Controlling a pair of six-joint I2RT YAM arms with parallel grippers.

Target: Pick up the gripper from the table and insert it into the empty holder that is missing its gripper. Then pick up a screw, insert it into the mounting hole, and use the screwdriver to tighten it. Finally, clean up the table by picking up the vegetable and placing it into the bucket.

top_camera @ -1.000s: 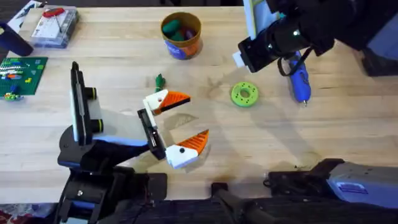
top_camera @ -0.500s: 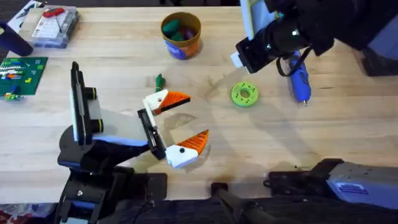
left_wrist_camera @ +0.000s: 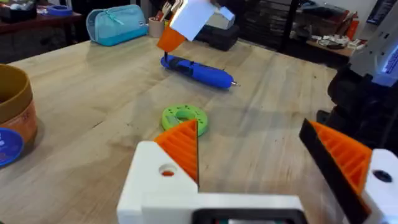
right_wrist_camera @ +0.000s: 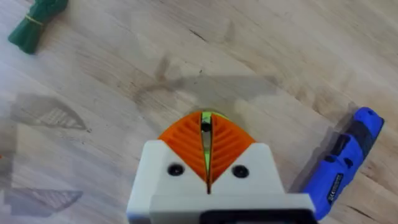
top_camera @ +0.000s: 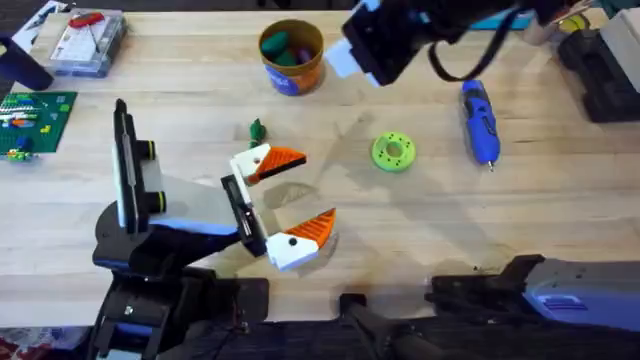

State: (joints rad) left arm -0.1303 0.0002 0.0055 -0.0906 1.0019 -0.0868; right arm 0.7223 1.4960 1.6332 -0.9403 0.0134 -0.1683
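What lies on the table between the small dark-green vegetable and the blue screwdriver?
In the overhead view, the lime-green disc with holes lies between the vegetable and the screwdriver; otherwise there is bare wood.

blue pen-shaped screwdriver flat on the table, tiny dark-green vegetable near the orange bucket

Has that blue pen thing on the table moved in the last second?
No. The screwdriver lies the same way beside the green disc; the right gripper has moved off it toward the bucket.

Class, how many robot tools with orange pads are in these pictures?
2. The left tool is open, low over the table's near side. The right tool is shut, raised to the right of the bucket.
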